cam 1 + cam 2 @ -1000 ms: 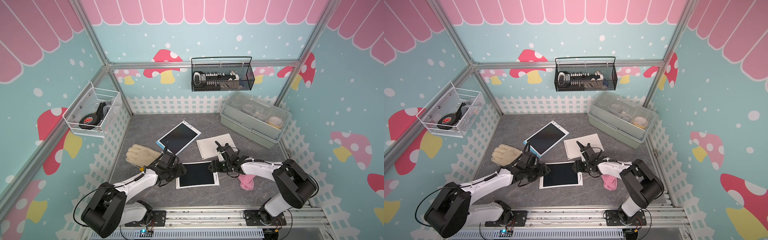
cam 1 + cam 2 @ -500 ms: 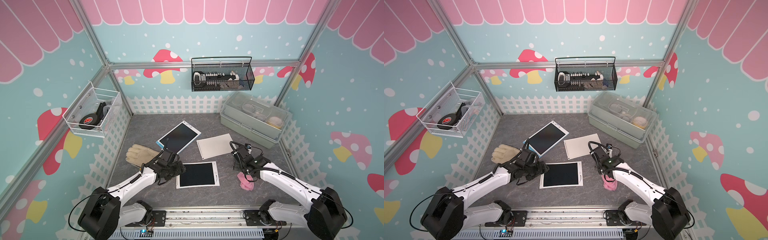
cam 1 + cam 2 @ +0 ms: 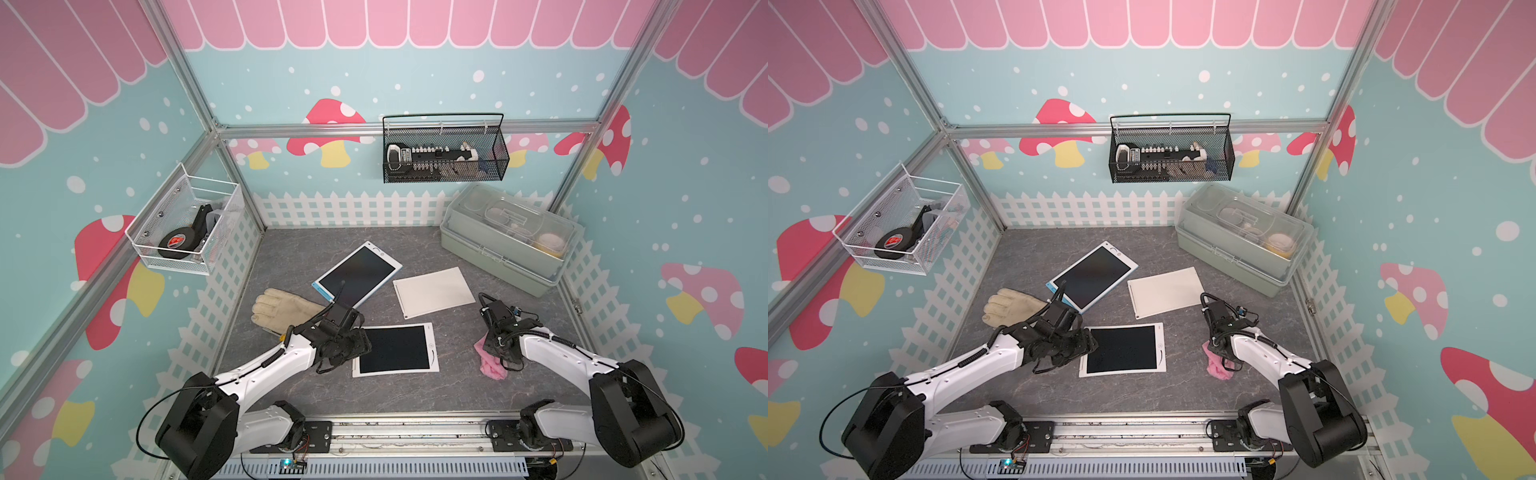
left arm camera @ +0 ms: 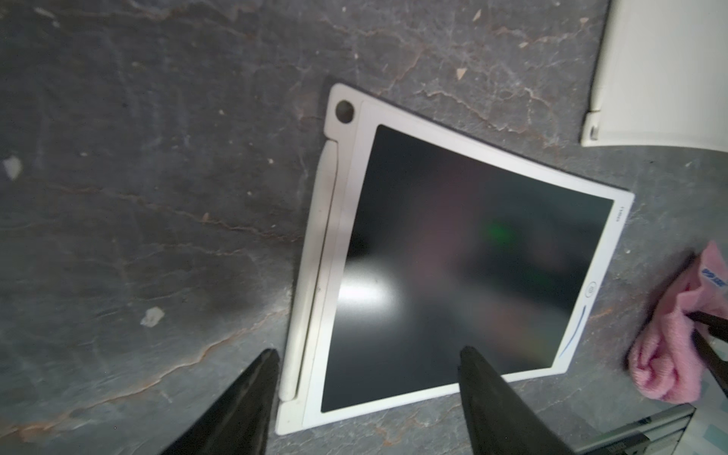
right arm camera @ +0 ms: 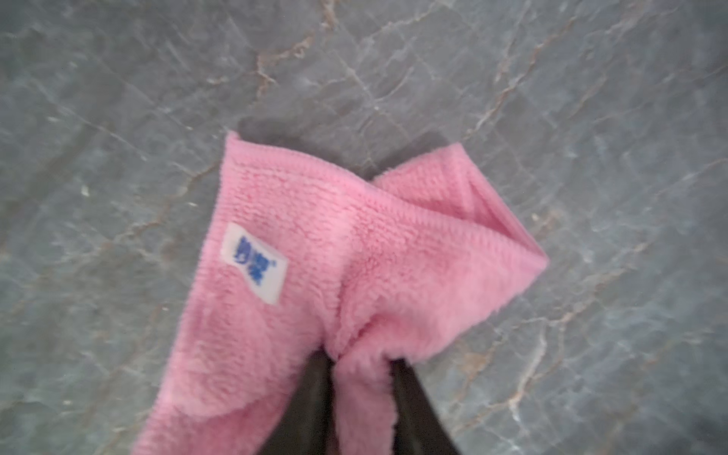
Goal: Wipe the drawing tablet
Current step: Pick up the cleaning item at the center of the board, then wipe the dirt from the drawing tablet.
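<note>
My right hand (image 5: 360, 368) pinches a small fold of the pink cloth (image 3: 492, 365) near the front right of the tabletop (image 3: 415, 399), apart from the white-framed tablet (image 3: 395, 350) lying flat at the front middle. My left hand (image 4: 366, 354) is spread over the tablet's left edge, gripping nothing. I fear that thin pinch may slip, and the loose tablet could skid when the cloth drags across it.

Front centre of table (image 3: 415, 395): drawing tablet (image 3: 395, 350), cloth (image 3: 493, 370) apart to its right, glove (image 3: 279, 306) behind-left. Behind it: second tablet (image 3: 358, 274) left, flat board (image 3: 434, 291) right, just beside each other. Back-right corner: lidded box (image 3: 500, 251).
</note>
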